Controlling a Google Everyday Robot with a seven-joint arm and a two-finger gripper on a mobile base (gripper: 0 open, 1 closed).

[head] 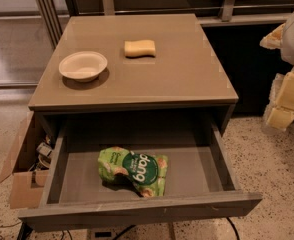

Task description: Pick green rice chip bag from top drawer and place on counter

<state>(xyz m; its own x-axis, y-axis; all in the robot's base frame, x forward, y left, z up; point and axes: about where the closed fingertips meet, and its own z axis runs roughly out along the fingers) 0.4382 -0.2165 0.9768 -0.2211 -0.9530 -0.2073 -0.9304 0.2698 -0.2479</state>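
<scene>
While jaws gape at right, bag (133, 171) reads "dang".

— Where is my gripper (287, 91)?
— It hangs at the far right, beyond the right edge of the counter (187, 79), well apart from everything on it.
— What lies left of it?
— On the counter you have the sponge (140, 48), and farther left, nearer the front, the bowl (83, 65). Below and left of the gripper, the top drawer (137, 211) stands pulled out. The rice chip bag (133, 170) lies in it, mid-width. A box (22, 184) sits on the floor beside the drawer's left side.
</scene>
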